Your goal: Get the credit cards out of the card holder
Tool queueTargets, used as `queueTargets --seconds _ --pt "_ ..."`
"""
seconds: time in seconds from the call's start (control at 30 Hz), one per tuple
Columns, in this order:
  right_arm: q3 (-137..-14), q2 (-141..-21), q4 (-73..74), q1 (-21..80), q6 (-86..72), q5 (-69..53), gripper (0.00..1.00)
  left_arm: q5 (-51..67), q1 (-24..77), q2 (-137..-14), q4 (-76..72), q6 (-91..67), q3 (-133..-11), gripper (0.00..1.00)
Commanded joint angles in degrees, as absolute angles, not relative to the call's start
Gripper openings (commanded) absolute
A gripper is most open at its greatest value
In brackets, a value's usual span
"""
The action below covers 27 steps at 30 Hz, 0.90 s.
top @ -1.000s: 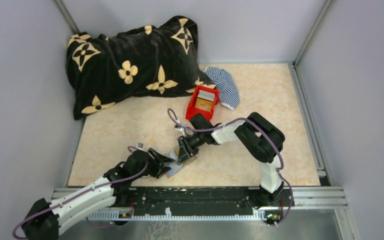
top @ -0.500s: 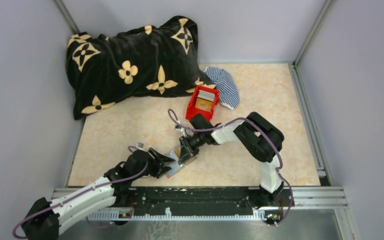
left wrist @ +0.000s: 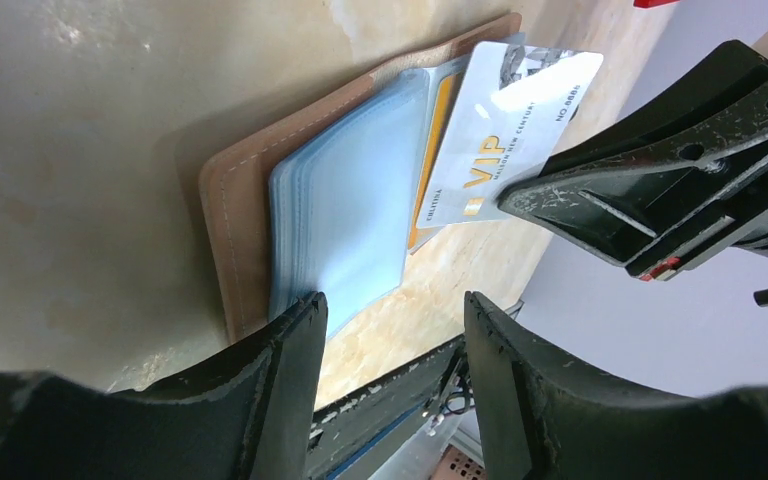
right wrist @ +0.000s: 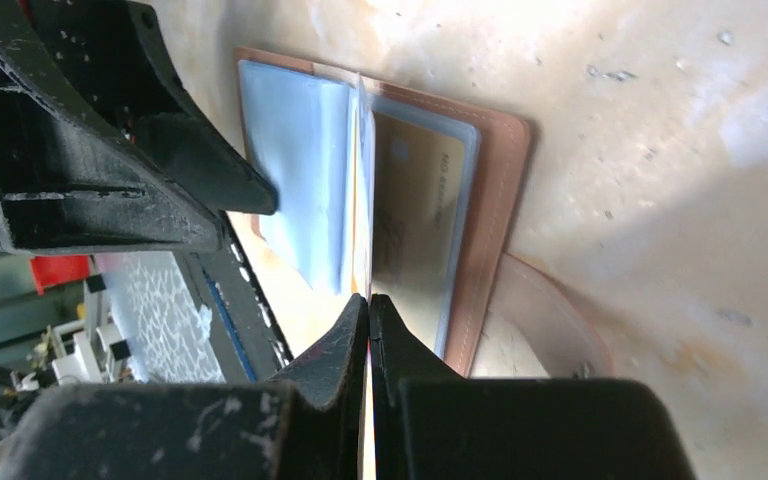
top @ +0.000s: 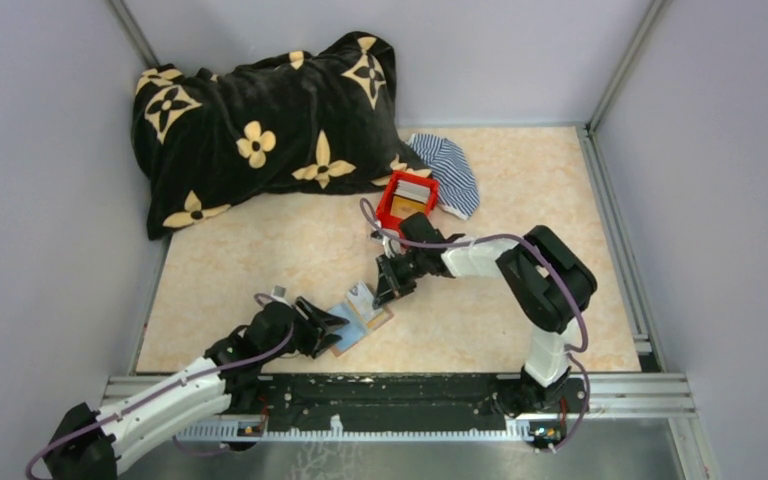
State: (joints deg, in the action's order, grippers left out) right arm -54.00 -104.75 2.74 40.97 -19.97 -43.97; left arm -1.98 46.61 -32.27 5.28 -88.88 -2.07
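Brown leather card holder (left wrist: 222, 230) lies open near the table's (top: 560, 200) front edge, a pale card (left wrist: 505, 120) held just over it.
The right gripper (right wrist: 370, 305) is pinched tight on that card's edge. The left gripper (left wrist: 390, 320), jaws parted, clamps nothing at the card holder's opposite end. An orange card (left wrist: 438, 130) sits inside.

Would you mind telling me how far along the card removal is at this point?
Done: what look like two cards lie in the red box. In hand: the right gripper is shut on a white card with its end over the open card holder; the left gripper stands open at its edge. Left: an orange card sits in a sleeve.
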Motion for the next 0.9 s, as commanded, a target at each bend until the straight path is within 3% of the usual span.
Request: queueTargets --seconds 0.0,0.17,0.4,0.7,0.87 --pt "-56.45 -98.01 10.37 40.61 -15.02 -36.15 0.00 -5.10 46.49 -30.70 14.94 -87.25 4.11 0.60" --pt "-61.78 -90.52 21.71 40.61 -9.00 -28.16 0.00 -6.07 46.49 -29.95 15.20 -83.47 1.59 0.60" --pt "-74.10 -89.23 33.59 40.48 0.40 -21.95 0.00 -5.51 46.49 -31.57 7.14 -75.48 -0.68 0.59" --pt "-102.97 -103.46 50.16 36.79 14.73 -9.14 0.00 -2.21 45.74 -40.97 1.55 -65.00 -7.56 0.60" --pt "-118.83 -113.38 58.23 32.28 20.37 -10.20 0.00 1.10 43.46 -41.64 -0.32 -62.86 -7.76 0.61"
